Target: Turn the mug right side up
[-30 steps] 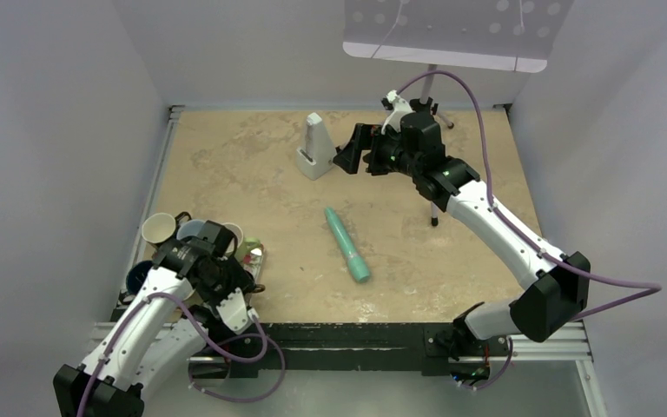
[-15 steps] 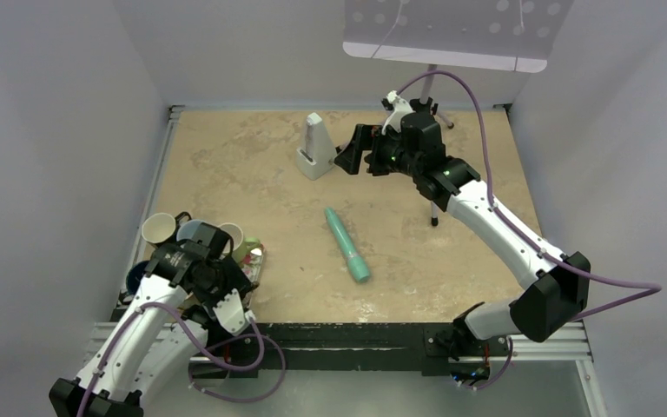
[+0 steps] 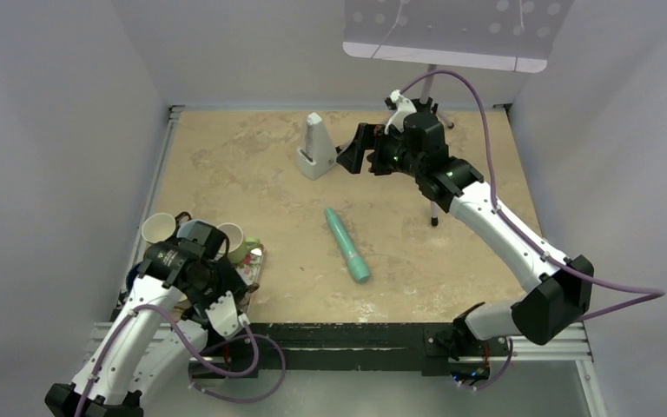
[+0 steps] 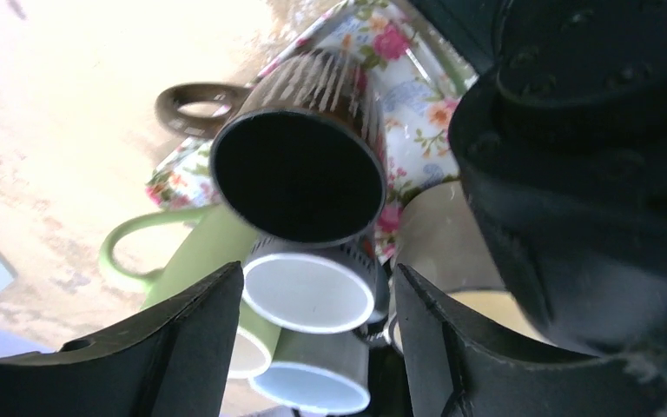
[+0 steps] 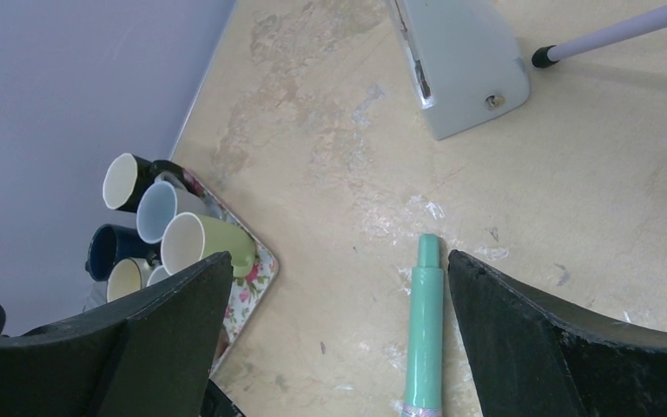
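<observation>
Several mugs stand upright in a cluster on a floral tray (image 3: 254,263) at the near left. The left wrist view shows a dark striped mug (image 4: 300,174) with a black inside, a white-lined mug (image 4: 308,291) beside it, a green mug (image 4: 193,252) and a cream mug (image 4: 439,243). My left gripper (image 4: 317,347) is open and empty, its fingers either side of the white-lined mug's mouth but apart from it; from above it (image 3: 198,261) hovers over the cluster. My right gripper (image 3: 353,153) is open and empty, high at the back; in its own view it (image 5: 339,347) is above the table.
A teal cylinder (image 3: 347,245) lies mid-table, also in the right wrist view (image 5: 424,330). A grey wedge-shaped object (image 3: 314,149) stands at the back. A thin tripod leg (image 3: 434,213) stands right of centre. The mug cluster (image 5: 161,230) sits against the left wall.
My left arm has risen slightly, keeping its open gripper over the mug cluster. The right arm has barely moved.
</observation>
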Robot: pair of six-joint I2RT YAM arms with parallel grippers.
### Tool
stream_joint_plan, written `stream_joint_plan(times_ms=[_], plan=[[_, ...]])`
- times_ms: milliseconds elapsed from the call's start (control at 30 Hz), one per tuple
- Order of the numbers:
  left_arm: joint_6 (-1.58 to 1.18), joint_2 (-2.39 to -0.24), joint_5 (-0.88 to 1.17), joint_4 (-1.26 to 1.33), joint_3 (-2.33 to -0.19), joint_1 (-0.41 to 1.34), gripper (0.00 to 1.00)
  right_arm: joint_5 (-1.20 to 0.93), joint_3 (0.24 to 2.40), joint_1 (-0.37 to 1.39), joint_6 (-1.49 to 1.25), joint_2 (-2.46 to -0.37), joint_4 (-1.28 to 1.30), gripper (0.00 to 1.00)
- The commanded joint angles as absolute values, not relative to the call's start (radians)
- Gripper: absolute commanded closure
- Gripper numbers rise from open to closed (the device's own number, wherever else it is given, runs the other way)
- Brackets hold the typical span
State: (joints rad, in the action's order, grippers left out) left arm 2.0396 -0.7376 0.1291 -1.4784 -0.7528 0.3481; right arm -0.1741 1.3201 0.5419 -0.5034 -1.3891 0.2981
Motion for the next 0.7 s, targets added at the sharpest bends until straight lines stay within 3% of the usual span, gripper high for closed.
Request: stream_joint_plan(times_ms=[0,233,400,533,667], plan=[[2.279,-0.732,0.180,-1.744,-0.880,0.348,0.32,-0.169,1.358,0.537,-0.482,-1.330,0.309,0.01],[1.901,-0.693,0.404,-1.657,-1.005,0.348,0.31,-0.078,1.323,0.531,-0.464,-1.292,0.350,0.02],[1.167,-0.706,0.563,-1.300,-1.099,0.347,0.31,0.017,1.255,0.529,-0.462,-1.239,0.328,0.02],[0.411,-0.698,0.380,-0.842,-1.026,0.334,0.28,0.152,1.153,0.524,-0.435,-1.163,0.244,0.02],[0.001,-0.741,0.100,-0.619,-0.952,0.257,0.23,0.417,0.976,0.493,-0.368,-1.038,0.087,0.01]])
